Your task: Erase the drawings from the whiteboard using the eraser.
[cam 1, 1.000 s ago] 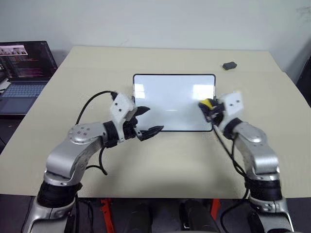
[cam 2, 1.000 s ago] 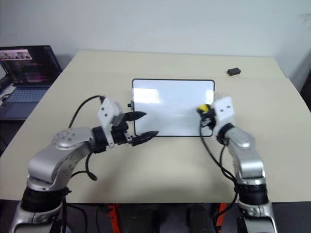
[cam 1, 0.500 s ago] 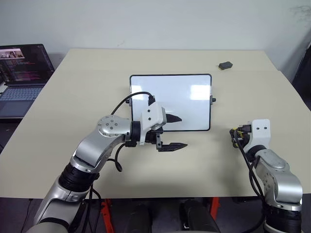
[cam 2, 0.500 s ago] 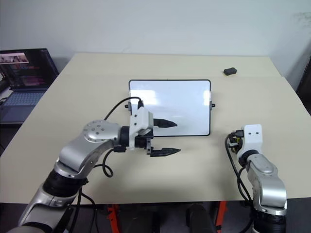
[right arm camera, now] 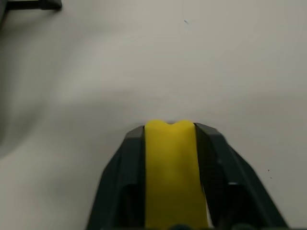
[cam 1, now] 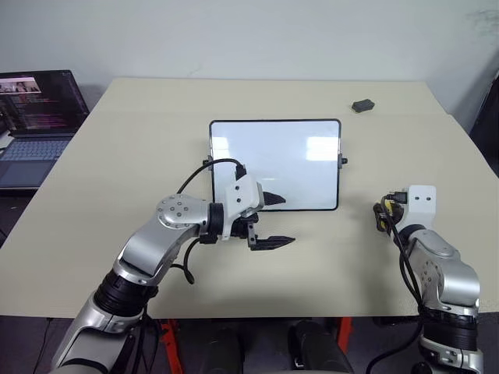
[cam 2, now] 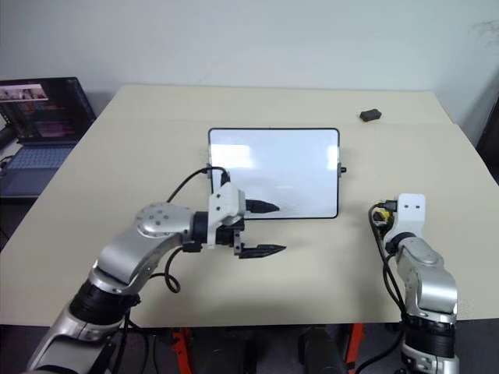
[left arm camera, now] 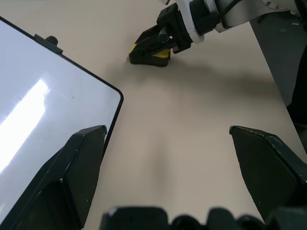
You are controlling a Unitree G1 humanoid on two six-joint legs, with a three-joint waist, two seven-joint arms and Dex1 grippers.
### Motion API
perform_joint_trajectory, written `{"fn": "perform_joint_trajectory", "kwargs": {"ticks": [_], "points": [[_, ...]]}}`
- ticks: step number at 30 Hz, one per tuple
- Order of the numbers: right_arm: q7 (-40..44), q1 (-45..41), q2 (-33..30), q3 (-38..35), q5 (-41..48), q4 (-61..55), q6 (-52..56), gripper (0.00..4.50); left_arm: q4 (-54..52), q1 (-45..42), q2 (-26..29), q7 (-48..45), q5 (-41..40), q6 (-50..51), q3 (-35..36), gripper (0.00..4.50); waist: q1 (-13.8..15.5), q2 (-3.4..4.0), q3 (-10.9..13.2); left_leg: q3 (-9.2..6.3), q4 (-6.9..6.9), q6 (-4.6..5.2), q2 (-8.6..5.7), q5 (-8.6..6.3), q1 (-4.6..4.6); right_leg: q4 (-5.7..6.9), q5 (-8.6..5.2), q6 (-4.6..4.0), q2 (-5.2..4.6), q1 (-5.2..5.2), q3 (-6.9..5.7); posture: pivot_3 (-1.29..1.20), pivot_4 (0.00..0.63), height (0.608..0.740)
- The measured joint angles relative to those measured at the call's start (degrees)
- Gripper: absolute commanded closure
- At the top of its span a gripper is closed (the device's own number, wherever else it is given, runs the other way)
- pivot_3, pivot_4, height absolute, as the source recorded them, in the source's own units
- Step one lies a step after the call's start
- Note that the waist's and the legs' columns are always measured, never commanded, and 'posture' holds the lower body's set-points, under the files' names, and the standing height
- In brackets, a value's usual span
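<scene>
The whiteboard (cam 1: 300, 152) lies flat at the table's middle, its surface plain white with glare; the drawings are out of view. My left gripper (cam 1: 287, 220) hovers open at the board's near edge, one finger over the board, the other over bare table. To the right of the board, my right gripper (cam 1: 383, 215) is low on the table, shut on the yellow eraser (right arm camera: 170, 177). The left wrist view shows the eraser (left arm camera: 149, 57) resting on the tabletop with those black fingers (left arm camera: 158, 36) clamped on it, beyond the board's corner (left arm camera: 57, 100).
A small dark grey lump (cam 1: 362, 104) sits at the far right of the beige table (cam 1: 117, 156). An open laptop (cam 1: 35, 117) stands off the table's left side. Bare tabletop lies between the board and the right gripper.
The camera view has shifted. My right gripper left the board's right edge and came down to the table on the right, eraser still in it. My left gripper swung right along the board's near edge.
</scene>
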Motion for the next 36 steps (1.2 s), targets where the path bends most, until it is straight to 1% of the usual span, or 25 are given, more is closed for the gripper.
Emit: {"fn": "perform_joint_trajectory", "kwargs": {"ticks": [5,6,8,11,14,16,19,21,23,24,26,29,32,34,36], "points": [[-0.61,-0.82,-0.03,0.06,0.00,1.85,-2.44,0.10,-0.55,1.24,0.27,1.32,0.07,0.34,1.06,0.00,-0.10,0.02,0.01,0.01,-0.01,0.00,0.01,0.00,0.00,0.00,0.00,0.00,0.00,0.00,0.01,0.00,0.150,0.740],[-0.96,-1.04,-0.01,-0.04,0.05,1.73,-3.31,0.04,-0.96,1.65,0.48,1.76,0.02,0.51,1.46,0.00,-0.09,0.02,0.01,-0.01,-0.01,0.00,0.02,0.00,0.00,0.00,0.00,0.00,0.00,0.00,-0.01,0.00,0.150,0.740],[-1.31,-1.08,0.42,-1.23,1.03,-0.37,-4.84,0.04,-1.99,3.43,0.59,2.81,-0.62,1.52,3.66,0.00,-0.08,0.05,0.03,-0.02,-0.02,0.00,0.03,0.00,-0.01,0.00,0.00,0.00,-0.01,-0.01,-0.01,0.00,0.150,0.740],[-1.17,-0.14,0.67,-3.44,3.37,-8.84,-7.60,0.04,-2.81,6.69,0.40,6.45,-2.67,3.80,9.73,0.00,-0.03,0.11,0.07,-0.08,-0.02,0.00,0.05,0.00,-0.03,-0.01,-0.01,0.01,-0.02,-0.03,-0.05,0.00,0.150,0.740],[0.43,5.56,0.60,-2.88,4.37,-17.38,-12.50,0.04,-4.37,11.93,-1.38,12.06,-4.29,5.14,17.32,0.00,0.06,0.08,0.04,-0.13,-0.04,-0.01,0.07,-0.01,-0.03,-0.05,-0.04,0.07,-0.04,0.01,-0.09,0.00,0.150,0.740],[1.40,9.43,0.97,-0.99,4.04,-18.56,-15.69,0.04,-5.07,14.84,-2.80,15.01,-4.59,5.33,19.84,0.00,0.08,0.08,0.04,-0.08,0.00,-0.01,0.01,-0.01,-0.02,-0.03,-0.04,0.07,-0.12,0.03,-0.05,0.00,0.150,0.740],[3.61,19.84,3.95,4.07,2.10,-17.73,-25.96,0.04,-7.83,23.37,-8.61,22.10,-4.20,3.99,23.18,0.00,0.14,0.08,-0.04,-0.06,-0.03,0.00,0.00,-0.02,0.01,-0.08,-0.07,0.10,-0.17,0.06,-0.03,0.00,0.150,0.740],[6.15,25.68,4.53,5.98,1.31,-13.33,-34.27,0.04,-8.46,27.44,-14.95,28.28,-2.91,2.08,24.51,0.00,0.22,0.07,-0.05,0.00,0.00,0.01,-0.06,-0.03,0.05,-0.09,-0.06,0.11,-0.25,0.10,0.00,0.00,0.150,0.740],[6.70,31.30,6.09,7.92,-0.53,-9.48,-41.92,0.04,-9.09,32.55,-19.27,33.98,-0.29,-2.06,25.89,0.00,0.30,-0.03,-0.10,-0.01,-0.01,0.01,-0.02,-0.03,0.09,-0.06,-0.06,0.11,-0.23,0.10,-0.03,0.00,0.150,0.740],[6.72,32.92,6.69,8.40,-1.00,-7.81,-44.26,0.04,-8.98,34.16,-20.58,36.55,1.26,-3.66,27.02,0.00,0.31,-0.01,-0.09,-0.01,-0.01,0.01,-0.02,-0.02,0.09,-0.05,-0.07,0.12,-0.23,0.09,-0.02,0.00,0.150,0.740],[6.52,33.02,7.34,8.61,-1.47,-5.43,-48.05,0.04,-8.47,35.46,-22.18,41.35,5.07,-7.72,28.95,0.00,0.15,-0.01,-0.09,0.07,0.04,0.06,0.01,0.04,0.18,-0.03,-0.17,0.33,-0.20,0.13,0.01,0.00,0.150,0.740],[6.17,29.66,7.62,9.43,-1.95,-2.98,-51.92,0.04,-6.52,36.16,-23.56,46.38,8.82,-14.00,31.69,0.00,0.05,-0.02,-0.10,0.11,0.06,0.16,0.01,0.12,0.52,-0.04,-0.10,0.38,-0.17,0.51,0.04,0.00,0.150,0.740],[6.51,25.94,7.18,9.85,-1.87,-2.29,-53.26,0.04,-4.19,36.21,-23.94,47.98,9.76,-16.66,32.55,0.00,0.29,-0.07,-0.10,0.06,0.01,0.16,0.01,0.10,0.97,-0.19,-0.31,0.17,-0.17,1.04,-0.02,0.00,0.150,0.740],[7.02,24.89,6.32,9.96,-1.84,-2.28,-53.42,0.04,-3.22,36.46,-23.92,48.33,9.80,-18.23,32.82,0.00,0.62,-0.13,-0.13,0.02,-0.04,0.15,-0.04,0.06,0.95,-0.25,-0.30,0.37,-0.18,1.06,-0.03,0.00,0.150,0.740],[7.29,24.82,5.71,10.02,-1.62,-2.28,-52.95,0.04,-1.41,37.16,-23.88,48.77,9.85,-19.32,33.96,0.00,0.58,-0.12,-0.13,0.03,-0.06,0.10,-0.03,-0.04,0.91,-0.27,-0.33,0.36,-0.18,1.03,-0.01,0.00,0.150,0.740]]}}
